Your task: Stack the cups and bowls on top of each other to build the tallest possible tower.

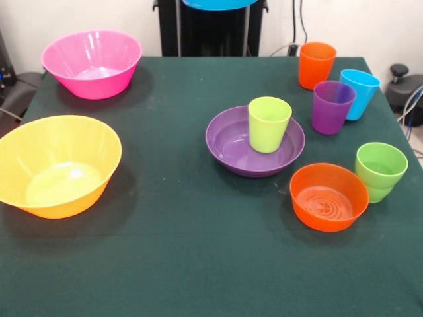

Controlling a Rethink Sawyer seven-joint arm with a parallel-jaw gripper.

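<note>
A wide purple bowl [228,146] sits right of the table's middle, with a lime-yellow cup [269,124] standing upright inside it. A small blue bowl [218,3] shows only as a curved strip at the top edge, up in the air before the black pedestal. What holds it is cut off, and no gripper shows. A small orange bowl [328,197] lies near right, with a green cup [381,170] beside it. An orange cup [316,65], a purple cup [332,107] and a light blue cup [360,92] stand far right.
A big pink bowl [92,63] sits at the far left and a big yellow-orange bowl [56,165] at the left edge. A dark green cloth [172,251] covers the table. The black pedestal [211,33] stands behind the far edge.
</note>
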